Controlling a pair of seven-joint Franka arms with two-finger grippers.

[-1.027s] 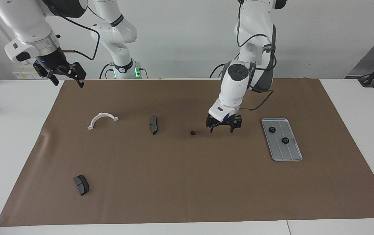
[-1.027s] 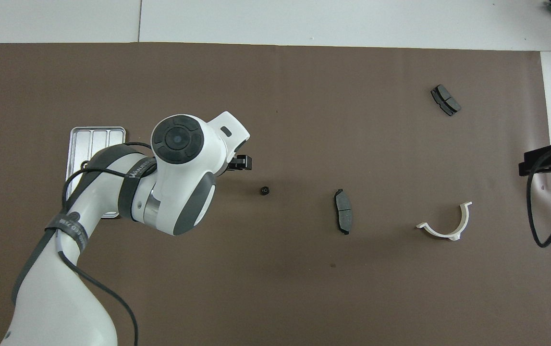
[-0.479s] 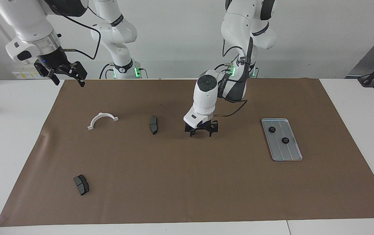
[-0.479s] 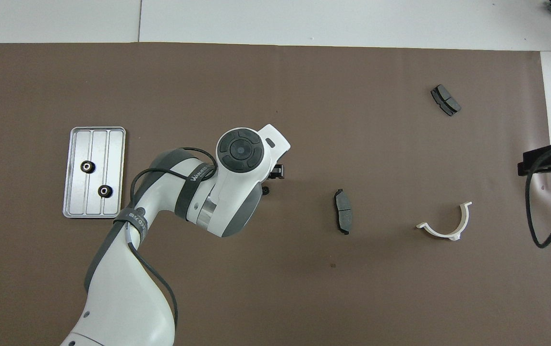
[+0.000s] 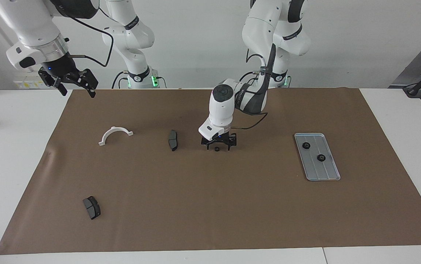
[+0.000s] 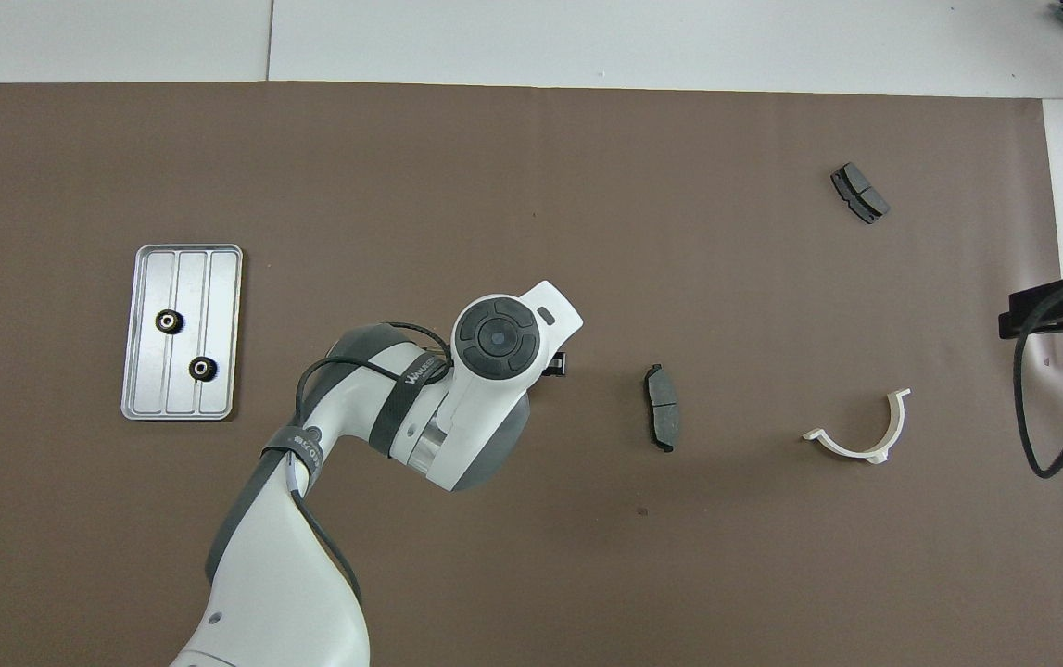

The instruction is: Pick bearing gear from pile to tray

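Observation:
My left gripper (image 5: pixel 217 147) is open and low over the brown mat, its fingers on either side of a small black ring (image 5: pixel 217 149) in the middle of the table. In the overhead view the left wrist hides that ring. The silver tray (image 5: pixel 324 170) lies toward the left arm's end and holds two black rings (image 5: pixel 305 145) (image 5: pixel 320 157); it also shows in the overhead view (image 6: pixel 216 278). My right gripper (image 5: pixel 77 91) is open and empty, and waits raised over the mat's edge at the right arm's end.
A dark grey pad (image 5: pixel 173 140) lies beside the left gripper toward the right arm's end. A white half-ring bracket (image 5: pixel 115 135) lies further that way. A second grey pad (image 5: pixel 91 207) lies farther from the robots near that end.
My left gripper has moved from near the tray toward the middle of the table and come down around the lone black ring. The right arm has not moved.

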